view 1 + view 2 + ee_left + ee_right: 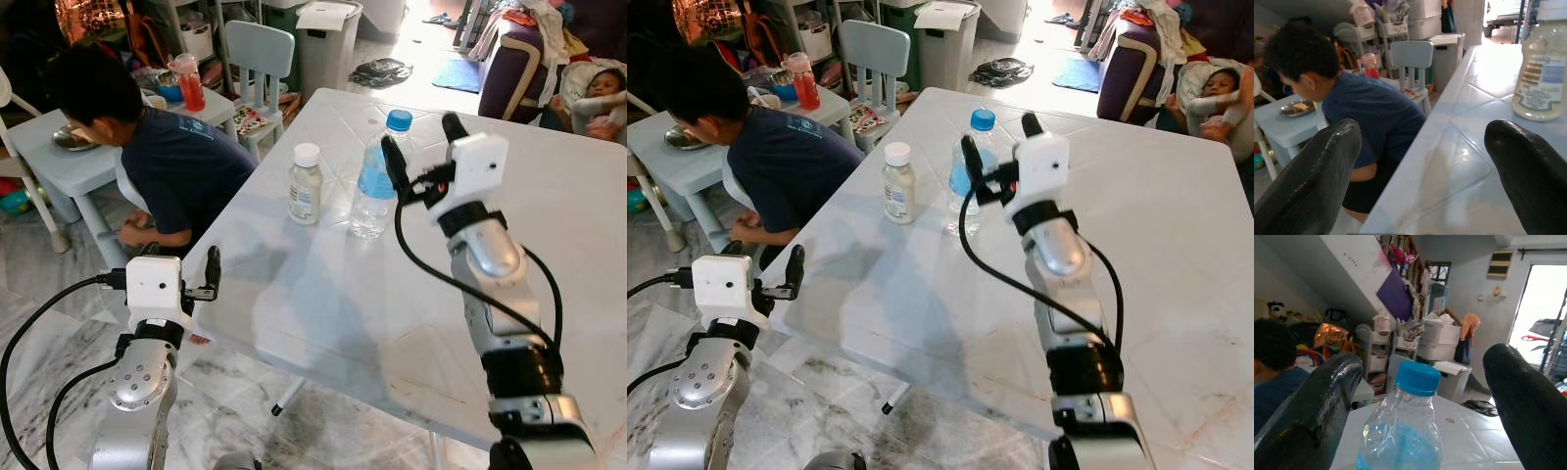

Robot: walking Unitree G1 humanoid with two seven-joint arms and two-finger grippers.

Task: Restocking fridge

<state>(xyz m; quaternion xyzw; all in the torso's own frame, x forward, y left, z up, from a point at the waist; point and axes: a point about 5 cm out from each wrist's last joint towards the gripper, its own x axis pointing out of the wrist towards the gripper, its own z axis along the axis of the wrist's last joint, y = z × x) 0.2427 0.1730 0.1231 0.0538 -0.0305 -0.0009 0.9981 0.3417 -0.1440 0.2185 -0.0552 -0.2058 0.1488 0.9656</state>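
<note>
Above the table (323, 294), right hand (423, 147) spread in front of water bottle (372, 181)

The right tool (423, 147) hangs above the counter (323, 294) with its fingers spread, just beside the water bottle (373, 181); the bottle's blue cap sits between the fingers in the wrist view. A white-capped bottle (306, 184) stands near the water bottle on its left, leaving a narrow gap. The near counter is bare. The left tool (201, 274), fingers apart, sits at the counter's left edge, where a crouching person (167, 162) seems to crowd that side.
</note>
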